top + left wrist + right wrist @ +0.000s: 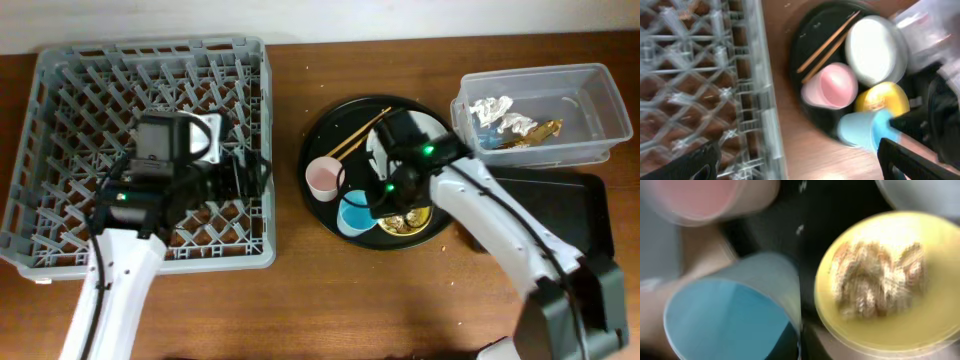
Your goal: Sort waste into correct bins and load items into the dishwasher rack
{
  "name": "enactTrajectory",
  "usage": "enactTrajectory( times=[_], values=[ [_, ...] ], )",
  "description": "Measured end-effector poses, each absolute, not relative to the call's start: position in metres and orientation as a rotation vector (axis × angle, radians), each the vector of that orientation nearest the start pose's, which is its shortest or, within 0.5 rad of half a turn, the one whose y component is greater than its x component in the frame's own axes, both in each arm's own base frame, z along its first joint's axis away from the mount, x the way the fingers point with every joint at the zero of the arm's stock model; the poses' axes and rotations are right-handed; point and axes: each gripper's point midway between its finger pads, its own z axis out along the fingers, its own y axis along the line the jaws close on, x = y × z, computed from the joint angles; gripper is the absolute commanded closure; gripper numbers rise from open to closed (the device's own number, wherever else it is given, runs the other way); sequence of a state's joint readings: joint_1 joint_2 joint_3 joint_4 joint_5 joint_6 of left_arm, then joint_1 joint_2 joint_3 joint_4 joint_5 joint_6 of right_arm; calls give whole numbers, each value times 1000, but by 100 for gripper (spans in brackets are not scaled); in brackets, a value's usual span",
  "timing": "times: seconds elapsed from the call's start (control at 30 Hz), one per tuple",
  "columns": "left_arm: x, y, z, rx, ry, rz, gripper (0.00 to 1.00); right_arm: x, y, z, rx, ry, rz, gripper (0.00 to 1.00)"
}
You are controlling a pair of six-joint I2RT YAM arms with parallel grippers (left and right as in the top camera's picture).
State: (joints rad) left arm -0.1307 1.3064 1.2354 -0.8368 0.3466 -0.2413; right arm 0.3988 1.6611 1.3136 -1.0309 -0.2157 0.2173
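Observation:
The grey dishwasher rack (60, 120) fills the left. My left gripper (255, 178) hangs open and empty over its right edge (800, 167). On the round black tray (330, 130) stand the pink cup (323, 178), light-blue cup (355, 213), yellow bowl (400, 222) with noodle scraps (875, 277), chopsticks (358, 133) and the pale plate (872, 47). My right gripper (385, 195) is down between cup and bowl, its fingers (800, 347) on either side of the blue cup's wall (715, 315). The blue cup looks tilted in the left wrist view (865, 127).
A clear tub (600, 90) at the back right holds crumpled tissue (492, 108) and a golden wrapper (535, 132). A shallow black rectangular tray (560, 205) lies in front of it. Bare wooden table separates rack and round tray.

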Motion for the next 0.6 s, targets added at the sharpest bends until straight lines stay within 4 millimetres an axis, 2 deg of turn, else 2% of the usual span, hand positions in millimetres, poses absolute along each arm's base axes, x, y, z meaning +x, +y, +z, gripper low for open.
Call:
enactTrajectory(
  times=[0.03, 0.1, 0.13, 0.2, 0.3, 0.4, 0.5, 0.6],
  values=[
    [341, -102, 236, -25, 2445, -683, 1, 301, 171, 144, -359, 2921, 475, 96],
    [351, -100, 267, -32, 2304, -936, 1, 309, 180, 230, -462, 2658, 707, 96],
    [347, -101, 282, -10, 2247, -1086, 1, 311, 185, 261, -524, 2530, 850, 96],
    [335, -114, 301, 71, 2180, -1272, 1, 311, 206, 304, -715, 2239, 1153, 96],
    [314, -132, 324, 208, 2088, -1493, 9, 301, 236, 336, -916, 1957, 1398, 96],
    [294, -142, 346, 337, 1989, -1676, 11, 292, 266, 350, -1048, 1798, 1495, 96],
    [276, -152, 358, 433, 1932, -1805, 11, 295, 283, 353, -1065, 1763, 1521, 96],
    [259, -177, 359, 535, 1936, -1877, 36, 305, 288, 352, -1014, 1797, 1529, 96]
  ],
)
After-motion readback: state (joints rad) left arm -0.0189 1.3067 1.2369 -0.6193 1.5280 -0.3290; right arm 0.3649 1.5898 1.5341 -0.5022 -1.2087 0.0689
